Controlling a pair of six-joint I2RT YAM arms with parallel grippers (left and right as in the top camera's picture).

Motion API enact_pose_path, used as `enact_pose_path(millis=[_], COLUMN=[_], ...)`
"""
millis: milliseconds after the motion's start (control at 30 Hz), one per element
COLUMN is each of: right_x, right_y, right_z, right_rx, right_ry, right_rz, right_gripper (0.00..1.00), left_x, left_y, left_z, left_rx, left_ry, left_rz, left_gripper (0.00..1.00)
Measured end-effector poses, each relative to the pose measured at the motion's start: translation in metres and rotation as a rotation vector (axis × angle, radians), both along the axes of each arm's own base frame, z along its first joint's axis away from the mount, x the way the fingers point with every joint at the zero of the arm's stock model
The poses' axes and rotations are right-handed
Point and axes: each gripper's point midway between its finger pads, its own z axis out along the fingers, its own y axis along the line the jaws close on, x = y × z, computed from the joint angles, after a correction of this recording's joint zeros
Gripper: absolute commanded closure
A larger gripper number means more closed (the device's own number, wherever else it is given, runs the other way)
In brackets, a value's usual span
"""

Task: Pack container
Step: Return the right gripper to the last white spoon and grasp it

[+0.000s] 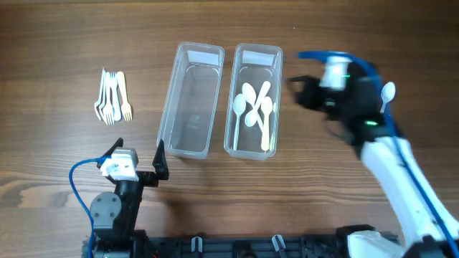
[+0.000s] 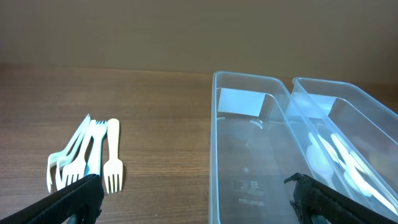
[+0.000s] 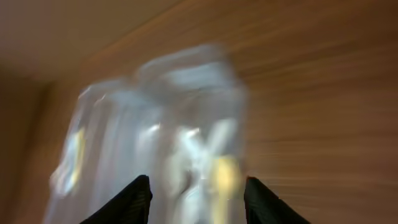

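Right claw [image 1: 297, 92] hangs over the brown wooden desk [image 1: 57, 43], just beside the outer long wall of the right-hand clear rectangular plastic tub [image 1: 257, 59], level with the tub's far end. Its two dark fingers [image 3: 134, 199] stand spread apart with nothing between them. The right wrist view is badly smeared, yet the tub and pale shapes inside it show ahead of the fingers.

White and cream plastic spoons [image 1: 254, 107] lie heaped about the middle of that tub, several crossing one another. A lone white plastic spoon [image 1: 388, 91] lies towards the right edge of the desk, partly hidden by the right arm.

The left-hand clear rectangular plastic tub [image 1: 192, 107] sits alongside in the middle of the desk, long walls nearly touching, both running from near edge to far edge. A white label [image 2: 239, 101] shows at its far end.

A bundle of cream plastic forks [image 1: 113, 97] lies towards the far left corner, tines pointing at the near edge.

The left claw [image 1: 138, 152] sits by the near edge, left of centre, fingers wide apart and empty, facing the far edge, with the forks ahead to its left.
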Motion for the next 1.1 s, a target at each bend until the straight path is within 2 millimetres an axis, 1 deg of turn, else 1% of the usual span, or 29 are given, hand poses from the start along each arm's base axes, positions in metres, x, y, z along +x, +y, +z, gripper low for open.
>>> enact_pose_path(millis=[33,67,133,167,233,300,367,467,500,533,833,967,1100], right_x=[-0.001,-0.004,-0.010,-0.014,-0.020,-0.023,-0.021,-0.015,-0.013,-0.012,0.007,0.005,0.001], right_y=[-0.023,-0.050,-0.096,-0.117,-0.142,-0.159,-0.172,-0.187,-0.194,-0.197,-0.215,-0.230,-0.248], right_z=[0.000,0.000,0.002,0.002,0.000,-0.003,-0.006,-0.016,-0.027,-0.032,-0.091,-0.115,-0.126], right_rx=[-0.031,-0.072,-0.164,-0.220,-0.296,-0.348,-0.394,-0.448,-0.477,-0.487,-0.561,-0.556,-0.509], right_ry=[0.007,0.012,0.013,0.016,0.035,0.054,0.056,0.076,0.104,0.118,0.211,0.258,0.269], right_rz=[-0.060,-0.135,-0.256,-0.308,-0.377,-0.424,-0.460,-0.502,-0.521,-0.527,-0.514,-0.532,-0.558], right_gripper=[0.52,0.53,0.52,0.49,0.41,0.35,0.35,0.34,0.30,0.29,0.29,0.29,0.31], left_x=[0.000,0.000,0.000,0.000,0.000,0.000,0.000,0.000,0.000,0.000,0.000,0.000,0.000], left_y=[0.000,0.000,0.000,0.000,0.000,0.000,0.000,0.000,0.000,0.000,0.000,0.000,0.000], left_z=[0.000,0.000,0.000,0.000,0.000,0.000,0.000,0.000,0.000,0.000,0.000,0.000,0.000], left_rx=[0.000,0.000,0.000,0.000,0.000,0.000,0.000,0.000,0.000,0.000,0.000,0.000,0.000], left_ry=[0.000,-0.001,-0.001,-0.001,0.000,0.000,-0.001,0.000,0.000,0.000,0.000,0.000,0.000], left_rz=[0.000,0.000,0.000,0.000,0.000,0.000,0.000,0.000,0.000,0.000,0.000,0.000,0.000], left_gripper=[0.00,0.00,0.00,0.00,0.00,0.00,0.00,0.00,0.00,0.00,0.00,0.00,0.00])
